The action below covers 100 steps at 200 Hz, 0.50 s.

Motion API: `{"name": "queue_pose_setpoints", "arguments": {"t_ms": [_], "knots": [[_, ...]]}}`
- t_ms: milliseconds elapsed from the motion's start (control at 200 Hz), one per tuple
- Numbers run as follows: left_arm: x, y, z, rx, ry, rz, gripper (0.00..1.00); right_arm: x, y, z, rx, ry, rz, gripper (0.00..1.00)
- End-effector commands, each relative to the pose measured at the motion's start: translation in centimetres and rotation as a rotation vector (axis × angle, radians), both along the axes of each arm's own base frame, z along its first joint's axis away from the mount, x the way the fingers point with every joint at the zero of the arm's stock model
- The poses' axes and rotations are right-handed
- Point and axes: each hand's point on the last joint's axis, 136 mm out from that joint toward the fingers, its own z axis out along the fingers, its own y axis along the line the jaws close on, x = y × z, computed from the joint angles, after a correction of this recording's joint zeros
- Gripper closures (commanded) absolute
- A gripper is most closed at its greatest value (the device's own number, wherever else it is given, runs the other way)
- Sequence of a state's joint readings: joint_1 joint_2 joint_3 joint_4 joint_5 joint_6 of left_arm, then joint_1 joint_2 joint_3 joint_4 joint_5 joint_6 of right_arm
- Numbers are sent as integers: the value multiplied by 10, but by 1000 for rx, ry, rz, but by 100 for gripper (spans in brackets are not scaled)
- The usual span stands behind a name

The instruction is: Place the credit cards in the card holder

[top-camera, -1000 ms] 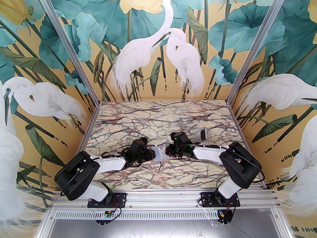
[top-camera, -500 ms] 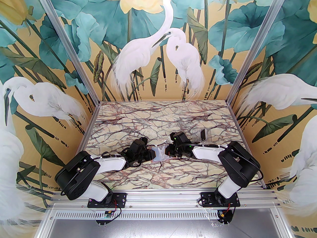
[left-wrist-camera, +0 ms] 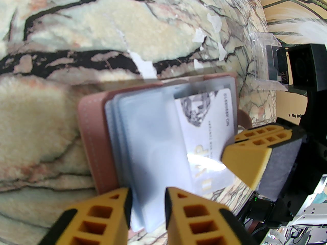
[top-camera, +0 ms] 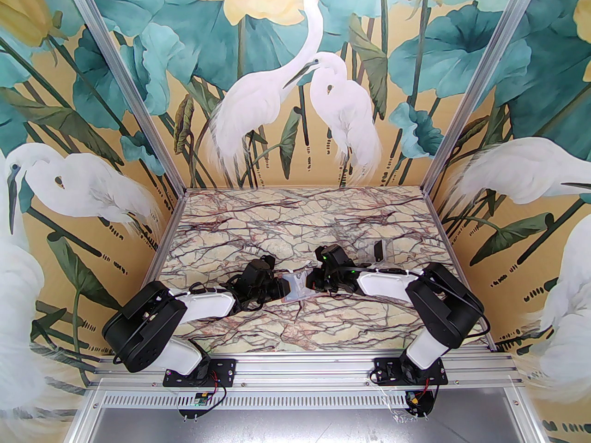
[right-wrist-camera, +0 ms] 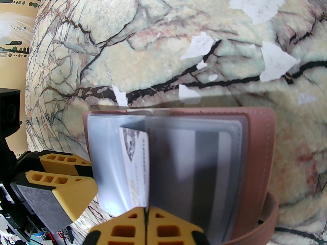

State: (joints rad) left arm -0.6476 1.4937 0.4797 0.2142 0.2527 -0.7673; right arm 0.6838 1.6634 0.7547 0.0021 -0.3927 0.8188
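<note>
The dusty-pink card holder [top-camera: 298,289] lies open on the marble table between both arms. My left gripper [left-wrist-camera: 147,195] is shut on a bunch of its frosted plastic sleeves [left-wrist-camera: 150,142], beside the pink cover [left-wrist-camera: 89,136]. A white credit card [right-wrist-camera: 134,157] with gold lettering sits partly inside a sleeve pocket. My right gripper [right-wrist-camera: 146,212] is shut on that card's near edge. In the left wrist view the same credit card [left-wrist-camera: 204,126] meets the right arm's yellow fingers [left-wrist-camera: 245,159]. From above, the left gripper [top-camera: 285,289] and right gripper [top-camera: 310,283] almost touch.
A clear plastic stand [top-camera: 374,249] holding a dark card [left-wrist-camera: 277,68] stands behind the right wrist. White scuff patches [right-wrist-camera: 276,60] dot the marble. The holder's closing tab [right-wrist-camera: 270,213] curls out at its right side. Painted walls enclose the table on three sides.
The right gripper has crept slightly left toward the left gripper, with the white card in it. The left arm has stayed still.
</note>
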Motion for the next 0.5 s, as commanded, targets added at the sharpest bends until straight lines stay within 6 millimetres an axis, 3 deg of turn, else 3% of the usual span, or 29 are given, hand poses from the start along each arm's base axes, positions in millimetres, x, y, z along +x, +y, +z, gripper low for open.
{"name": "queue_pose_setpoints", "arguments": {"t_ms": [0,495], "knots": [[-4,11,-16,47,29,23,69,-14,-11,-21,-81,65,3,89],[-5,12,-17,50,32,25,69,-12,-12,-10,-84,31,7,61]]}}
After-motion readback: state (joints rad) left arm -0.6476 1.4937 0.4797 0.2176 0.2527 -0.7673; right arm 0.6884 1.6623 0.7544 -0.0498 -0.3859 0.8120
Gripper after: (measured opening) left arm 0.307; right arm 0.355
